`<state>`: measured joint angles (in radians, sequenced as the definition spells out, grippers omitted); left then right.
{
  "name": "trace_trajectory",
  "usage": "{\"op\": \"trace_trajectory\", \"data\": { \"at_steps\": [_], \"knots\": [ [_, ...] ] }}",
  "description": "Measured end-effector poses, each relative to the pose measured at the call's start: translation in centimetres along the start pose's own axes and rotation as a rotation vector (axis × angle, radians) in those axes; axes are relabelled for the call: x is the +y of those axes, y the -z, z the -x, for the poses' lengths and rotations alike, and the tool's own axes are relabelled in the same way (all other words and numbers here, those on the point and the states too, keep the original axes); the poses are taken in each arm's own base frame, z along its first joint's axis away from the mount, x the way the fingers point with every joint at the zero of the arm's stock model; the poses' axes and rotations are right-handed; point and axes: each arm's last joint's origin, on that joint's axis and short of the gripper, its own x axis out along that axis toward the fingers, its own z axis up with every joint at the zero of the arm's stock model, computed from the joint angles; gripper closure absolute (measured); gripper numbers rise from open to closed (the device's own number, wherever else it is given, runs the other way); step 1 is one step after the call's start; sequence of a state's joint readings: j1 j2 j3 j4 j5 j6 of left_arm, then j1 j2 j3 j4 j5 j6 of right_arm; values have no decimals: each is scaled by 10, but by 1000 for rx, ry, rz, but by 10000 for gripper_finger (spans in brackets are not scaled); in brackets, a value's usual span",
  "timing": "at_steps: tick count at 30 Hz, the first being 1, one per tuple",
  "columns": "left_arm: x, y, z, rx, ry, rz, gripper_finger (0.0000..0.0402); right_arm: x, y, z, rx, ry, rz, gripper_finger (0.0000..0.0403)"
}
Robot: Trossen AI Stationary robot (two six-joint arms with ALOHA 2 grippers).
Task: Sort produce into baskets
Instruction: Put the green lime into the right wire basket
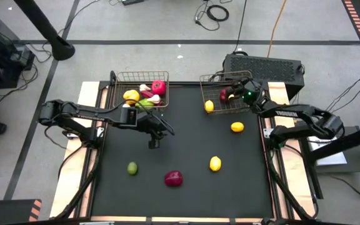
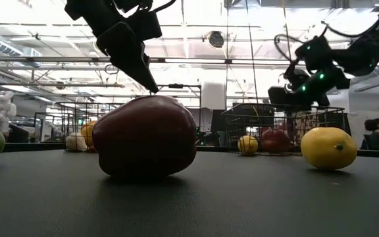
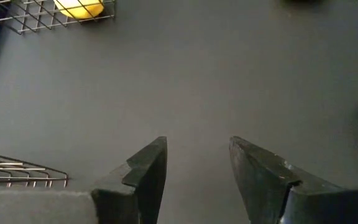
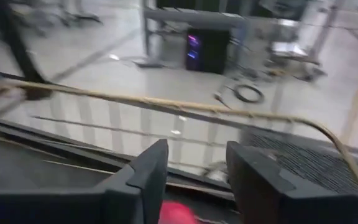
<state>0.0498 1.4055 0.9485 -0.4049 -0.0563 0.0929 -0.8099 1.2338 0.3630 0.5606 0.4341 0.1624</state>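
My left gripper (image 1: 154, 141) hangs open and empty over bare black mat in front of the left basket (image 1: 119, 94); it also shows in the left wrist view (image 3: 197, 155) and the low view (image 2: 151, 85). That basket holds a lemon, a red apple (image 1: 159, 87) and other produce. My right gripper (image 1: 233, 94) is open over the right basket (image 1: 214, 81), above a red apple (image 4: 178, 214) and beside a lemon (image 1: 209, 106). Loose on the mat lie two lemons (image 1: 237, 127) (image 1: 215, 164), a lime (image 1: 132, 167) and a dark red fruit (image 1: 173, 179).
The black mat (image 1: 186, 144) has free room in its middle and along its left side. The right basket's bronze rim wire (image 4: 229, 115) crosses just ahead of my right fingers. Cables and a black box (image 1: 264, 65) lie on the floor beyond the table's far edge.
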Motion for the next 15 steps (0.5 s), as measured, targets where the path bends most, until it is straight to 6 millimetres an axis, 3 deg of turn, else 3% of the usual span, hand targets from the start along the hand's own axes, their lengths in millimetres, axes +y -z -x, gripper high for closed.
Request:
{"op": "trace_trajectory", "data": {
  "at_steps": [8, 15],
  "knots": [
    [0, 2, 1, 19, 2, 5, 220, 19, -25, 46, -78, -399, 43, 229],
    [-15, 4, 27, 130, 34, 152, 220, 24, -45, 101, -203, -906, 116, 236]
  ]
}}
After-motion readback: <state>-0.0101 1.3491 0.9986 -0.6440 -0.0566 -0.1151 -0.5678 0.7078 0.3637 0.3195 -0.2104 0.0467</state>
